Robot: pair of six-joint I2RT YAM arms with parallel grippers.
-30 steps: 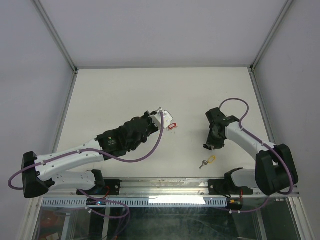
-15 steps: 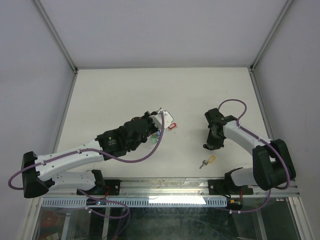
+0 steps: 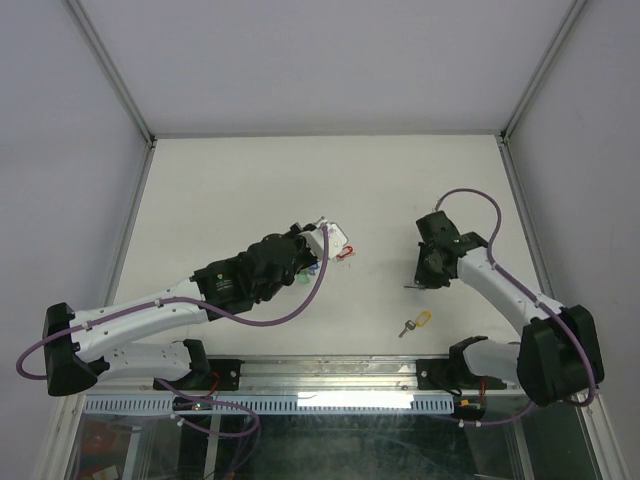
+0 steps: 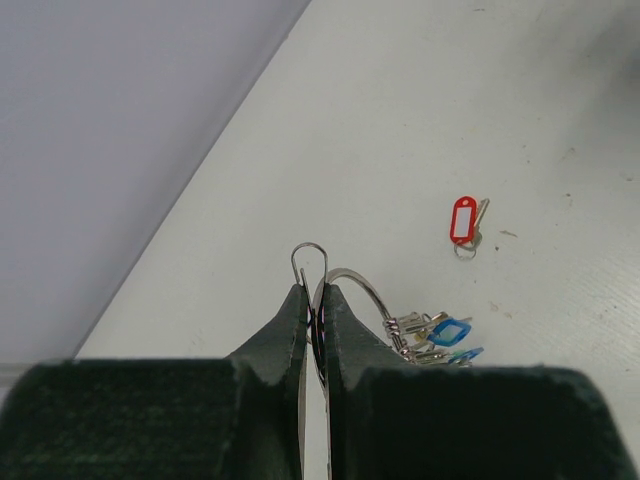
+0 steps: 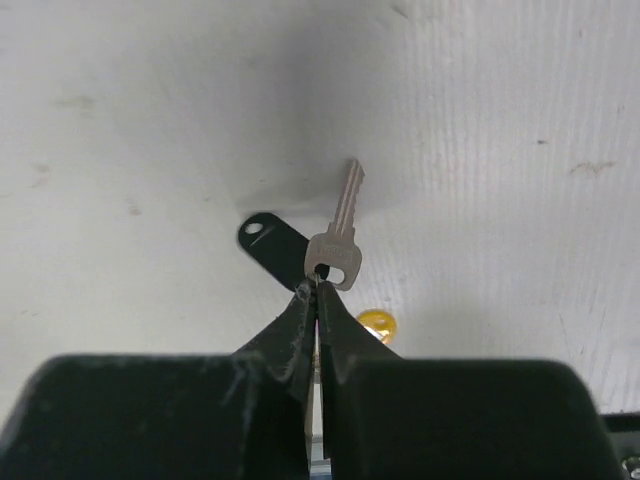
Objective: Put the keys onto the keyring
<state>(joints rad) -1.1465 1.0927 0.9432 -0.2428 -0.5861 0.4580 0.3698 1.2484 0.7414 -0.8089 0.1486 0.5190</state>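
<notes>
Gripping thin silver wire keyring (image 4: 362,281) in closed left gripper (image 4: 315,300), 1 small black-tagged silver key (image 5: 340,235) in closed right gripper (image 5: 317,290); next, likely bringing key's hole onto ring's end.

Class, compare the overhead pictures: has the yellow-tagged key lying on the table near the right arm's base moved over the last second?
No. The yellow-tagged key lies at the same spot as before, just beyond the front rail.

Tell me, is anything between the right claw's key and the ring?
Only a red tag lying on the table near the keyring in the left gripper; the right gripper's key has nothing else ahead.
</notes>
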